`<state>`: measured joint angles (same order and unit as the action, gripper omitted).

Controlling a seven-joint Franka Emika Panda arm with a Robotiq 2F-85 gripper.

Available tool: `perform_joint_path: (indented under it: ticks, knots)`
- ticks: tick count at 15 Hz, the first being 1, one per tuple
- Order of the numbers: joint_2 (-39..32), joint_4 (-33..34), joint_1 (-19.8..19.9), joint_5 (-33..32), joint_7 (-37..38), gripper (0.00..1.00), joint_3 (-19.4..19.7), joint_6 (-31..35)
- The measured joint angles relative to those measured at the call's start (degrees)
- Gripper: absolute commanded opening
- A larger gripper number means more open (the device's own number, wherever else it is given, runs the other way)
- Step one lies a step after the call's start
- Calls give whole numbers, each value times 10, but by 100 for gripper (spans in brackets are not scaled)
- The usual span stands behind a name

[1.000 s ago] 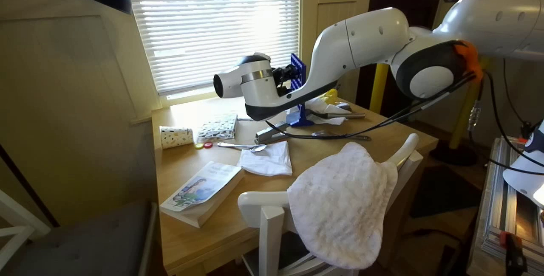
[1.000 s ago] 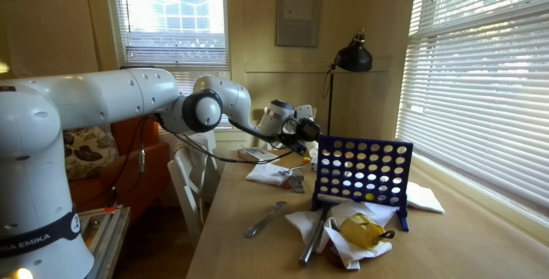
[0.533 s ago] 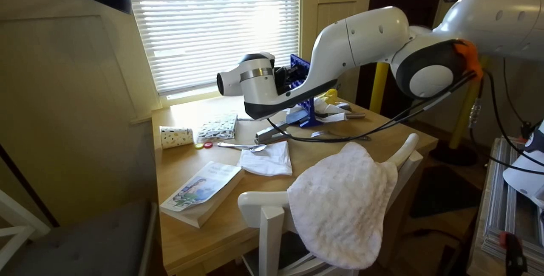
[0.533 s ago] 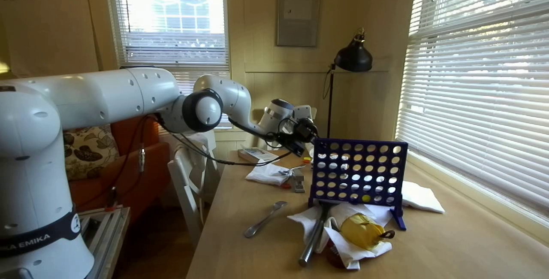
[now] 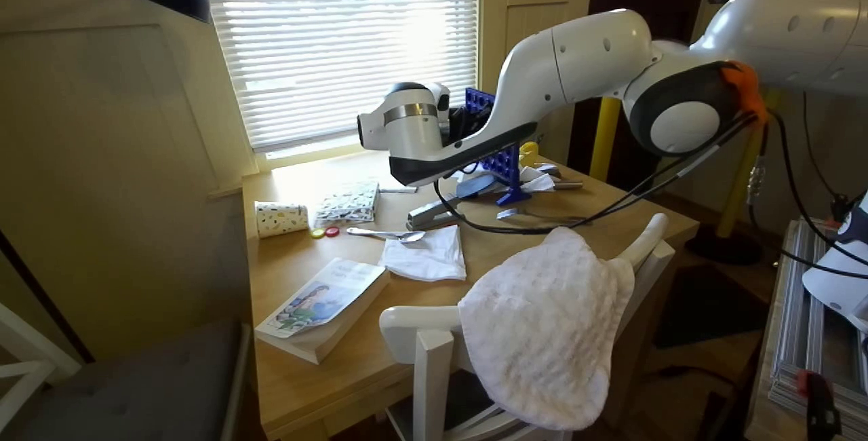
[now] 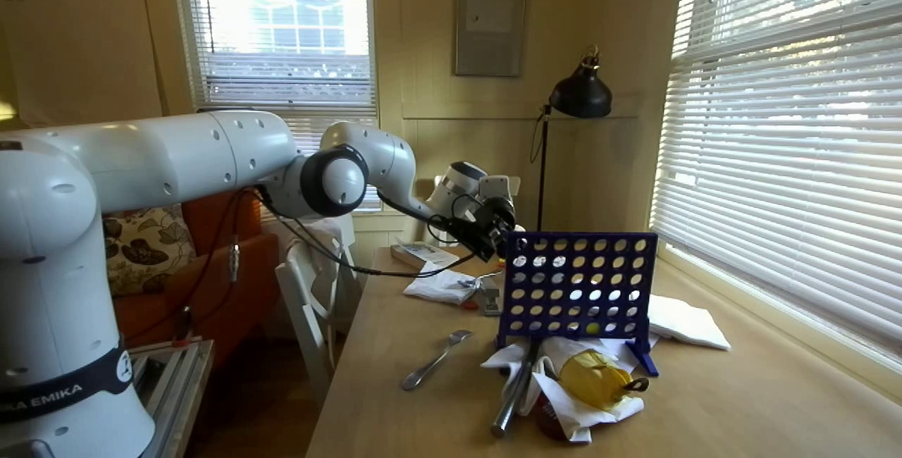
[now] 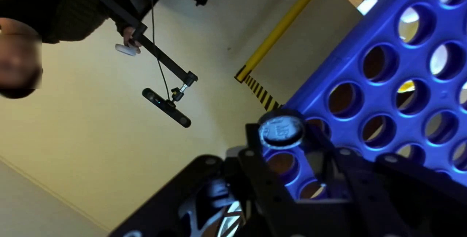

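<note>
Blue and upright on the table, the game board has slid and swung slightly in both exterior views (so it likely gives way under contact). In the wrist view, the gripper is closed on a round disc at the board's upper corner; whether disc and board touch is unclear.

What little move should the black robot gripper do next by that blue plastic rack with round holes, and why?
I'd probably lift the black gripper a tiny bit. In the wrist view it pinches a small, dark-rimmed, pale-faced disc, overlapping the side edge of the blue plastic rack near its top corner. I can't tell whether they touch, so rising seems safest.
</note>
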<state>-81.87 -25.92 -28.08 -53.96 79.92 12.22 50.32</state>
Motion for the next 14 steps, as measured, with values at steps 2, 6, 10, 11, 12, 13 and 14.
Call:
perform_joint_path:
  ticks: [2,6,10,11,12,13,14]
  knots:
    - [1,0,3,19,15,10,0,-21]
    - [2,-2,1,40,22,10,15,-3]
    - [2,0,-33,30,-9,10,22,68]
    - [2,0,-44,28,-19,10,25,82]
    - [2,0,-56,26,-26,10,28,88]
    - [2,0,-67,23,-31,10,33,90]
    - [3,1,-76,19,-32,10,39,90]
